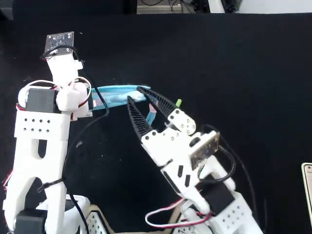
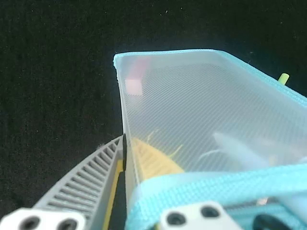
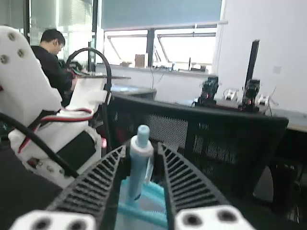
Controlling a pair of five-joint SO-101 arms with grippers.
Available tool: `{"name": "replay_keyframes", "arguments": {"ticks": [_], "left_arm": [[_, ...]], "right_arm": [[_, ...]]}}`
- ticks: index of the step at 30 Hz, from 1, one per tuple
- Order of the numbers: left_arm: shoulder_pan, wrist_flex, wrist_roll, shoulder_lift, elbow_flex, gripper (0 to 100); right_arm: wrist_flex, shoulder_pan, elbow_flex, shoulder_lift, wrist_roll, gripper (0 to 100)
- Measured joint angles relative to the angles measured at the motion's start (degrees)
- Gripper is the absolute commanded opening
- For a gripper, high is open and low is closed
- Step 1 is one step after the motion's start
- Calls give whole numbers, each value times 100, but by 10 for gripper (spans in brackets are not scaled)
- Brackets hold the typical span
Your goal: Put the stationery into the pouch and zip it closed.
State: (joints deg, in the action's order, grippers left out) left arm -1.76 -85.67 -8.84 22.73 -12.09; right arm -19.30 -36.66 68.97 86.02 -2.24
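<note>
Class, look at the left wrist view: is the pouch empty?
No, through the translucent pouch a pink-and-white item and a pale pen-like item show inside.

Item count: one translucent teal-edged pouch point(image 2: 201, 120); one light-blue pen point(image 3: 139, 160); one green-tipped item point(image 1: 179, 103); two robot arms: left arm point(image 1: 36, 131), right arm point(image 1: 180, 151).

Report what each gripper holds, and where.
Left gripper: pouch, clamped at its end edge. Right gripper: slightly open, with the blue pen between its jaws.
</note>
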Motion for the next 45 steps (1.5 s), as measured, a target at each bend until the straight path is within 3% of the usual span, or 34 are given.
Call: {"name": "replay_keyframes", "arguments": {"ticks": [5, 12, 18, 24, 32, 39, 45], "left_arm": [[0, 0, 0, 0, 0, 30], [0, 0, 0, 0, 0, 30], [0, 0, 0, 0, 0, 30], [0, 0, 0, 0, 0, 30], [0, 0, 0, 0, 0, 30], [0, 0, 0, 0, 0, 30], [0, 0, 0, 0, 0, 30]], "right_arm": [[-1846, 0, -1503, 18, 0, 145], [-2708, 62, -3024, -1002, -9, 60], [-3473, 1196, -3279, -1292, 0, 60], [-4484, 2101, -3270, -2734, 0, 61], [-4387, 2980, -3270, -5468, 703, 141], [-3543, 3024, -3349, -7675, 1248, 141], [-3701, 3024, -4149, -8985, 1327, 141]]}}
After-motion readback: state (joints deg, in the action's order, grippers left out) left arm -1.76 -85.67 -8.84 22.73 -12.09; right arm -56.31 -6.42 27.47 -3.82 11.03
